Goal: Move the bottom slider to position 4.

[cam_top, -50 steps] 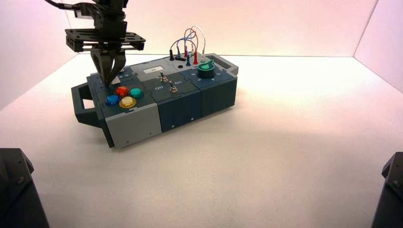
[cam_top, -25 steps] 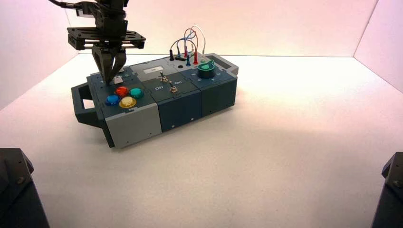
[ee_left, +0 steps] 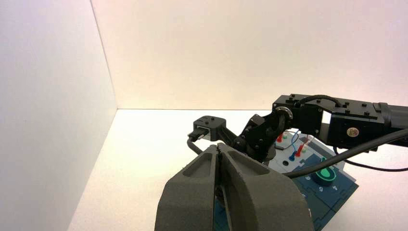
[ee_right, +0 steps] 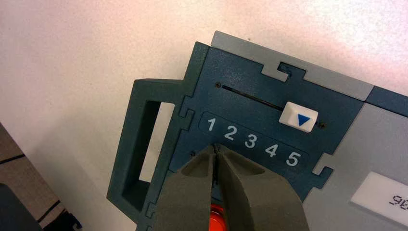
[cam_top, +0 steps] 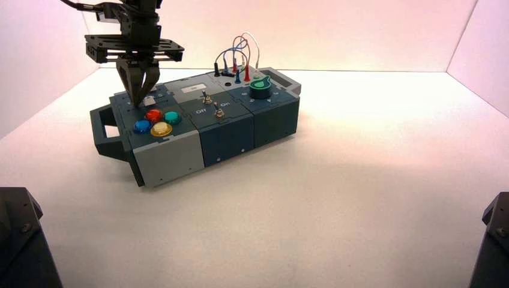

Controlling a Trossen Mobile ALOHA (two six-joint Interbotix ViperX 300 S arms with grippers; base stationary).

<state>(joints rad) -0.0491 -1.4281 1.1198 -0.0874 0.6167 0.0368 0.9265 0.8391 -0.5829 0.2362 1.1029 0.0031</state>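
Observation:
My right gripper stands shut, pointing down at the left end of the box, on the dark blue slider panel. In the right wrist view its tips sit just below the numerals 1 and 2, and its fingers hide the bottom slider there. From above, a small white knob, the bottom slider, shows right beside the tips; its position cannot be read. Position 4 is printed uncovered in the row 1-5. My left gripper is shut on nothing, held away from the box.
The twin white knob with a blue triangle sits on the other track above numeral 5. Red, teal, blue and yellow buttons lie near the gripper. Toggle switches, a green knob and wires lie farther right.
The right gripper shifted a little to the right over the slider panel, then held still. It stays shut. The box has not moved.

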